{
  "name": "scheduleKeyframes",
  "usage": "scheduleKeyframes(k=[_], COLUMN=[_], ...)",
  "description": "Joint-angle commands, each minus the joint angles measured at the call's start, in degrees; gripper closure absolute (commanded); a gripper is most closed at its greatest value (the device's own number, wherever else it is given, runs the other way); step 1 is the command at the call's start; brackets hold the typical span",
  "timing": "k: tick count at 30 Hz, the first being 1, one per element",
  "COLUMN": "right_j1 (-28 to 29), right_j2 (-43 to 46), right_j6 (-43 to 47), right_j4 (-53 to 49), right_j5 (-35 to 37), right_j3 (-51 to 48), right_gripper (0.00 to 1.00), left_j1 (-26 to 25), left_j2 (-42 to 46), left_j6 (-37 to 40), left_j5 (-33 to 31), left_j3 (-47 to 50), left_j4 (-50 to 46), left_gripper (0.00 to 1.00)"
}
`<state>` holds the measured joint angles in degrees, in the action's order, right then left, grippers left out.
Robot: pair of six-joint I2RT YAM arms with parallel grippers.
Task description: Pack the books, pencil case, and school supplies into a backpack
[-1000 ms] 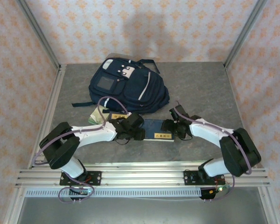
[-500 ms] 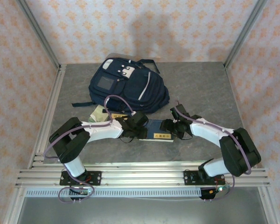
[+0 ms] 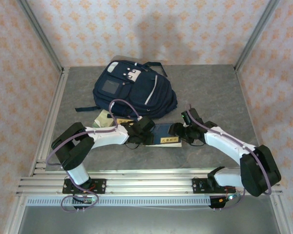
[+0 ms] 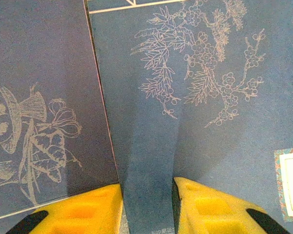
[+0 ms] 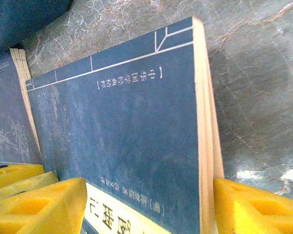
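Observation:
The navy backpack (image 3: pixel 134 90) lies at the back of the table. In front of it two navy books (image 3: pixel 162 131) lie side by side. My left gripper (image 3: pixel 145 132) presses down on them. Its yellow fingers (image 4: pixel 205 209) stand a narrow gap apart: one sits by the right book's (image 4: pixel 195 97) left edge, on the left book (image 4: pixel 39 97), and the other rests on the right book's cover. My right gripper (image 3: pixel 177 130) straddles the yellow-labelled book (image 5: pixel 122 122), open, one finger over the label and one beyond the page edge.
A green-edged packet (image 3: pixel 103 118) lies left of the books, partly under my left arm. Grey table (image 5: pixel 259 73) lies bare to the right of the book. A backpack corner (image 5: pixel 24 14) sits just beyond the books. Metal rails border the table.
My left arm has reached further right over the books. The right arm's elbow has swung outward. Both pairs of jaws have narrowed.

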<state>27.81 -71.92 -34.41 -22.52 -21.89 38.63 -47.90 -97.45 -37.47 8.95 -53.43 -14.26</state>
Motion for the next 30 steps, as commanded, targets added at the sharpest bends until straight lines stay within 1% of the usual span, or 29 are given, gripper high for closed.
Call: scheduleKeyframes(k=[1,7,10,13,16,17,20,28,30], right_j1=[0.5,0.49,0.4,0.4,0.27,0.23,0.15,0.05,0.05], right_j2=[1.74,3.19,3.36,3.29,3.2,3.21,2.89,1.01,0.89], right_j6=[0.29,-0.71,-1.92,-3.32,-4.07,-4.32,-5.12,-8.19,-8.86], right_j4=[-2.61,-2.13,-0.88,0.84,1.25,1.49,2.36,6.37,6.93], right_j5=[1.57,-0.42,-1.51,-2.0,-0.84,-0.6,-0.17,-1.76,-2.0], right_j3=[2.15,1.32,0.85,0.22,0.13,0.0,-0.7,-3.85,-4.55], right_gripper=[0.33,0.34,0.37,0.44,0.58,0.61,0.66,0.69,0.68], left_j1=[-0.26,-0.25,-0.34,-0.33,-0.41,-0.41,-0.44,-0.41,-0.42], left_j2=[-0.8,-0.6,-0.65,-0.83,-0.56,-0.44,-0.37,-0.64,-0.47], left_j6=[0.56,0.3,-0.05,-0.3,-0.49,-0.58,-0.84,-1.29,-1.29], left_j5=[1.27,1.38,1.65,1.95,1.99,1.95,2.04,2.48,2.33], left_j3=[0.47,1.07,1.41,1.52,2.0,2.17,2.59,3.17,3.16], left_j4=[1.34,1.77,2.45,2.83,3.18,3.34,3.78,4.7,4.63], left_gripper=[0.68,0.68,0.68,0.69,0.7,0.7,0.71,0.72,0.72])
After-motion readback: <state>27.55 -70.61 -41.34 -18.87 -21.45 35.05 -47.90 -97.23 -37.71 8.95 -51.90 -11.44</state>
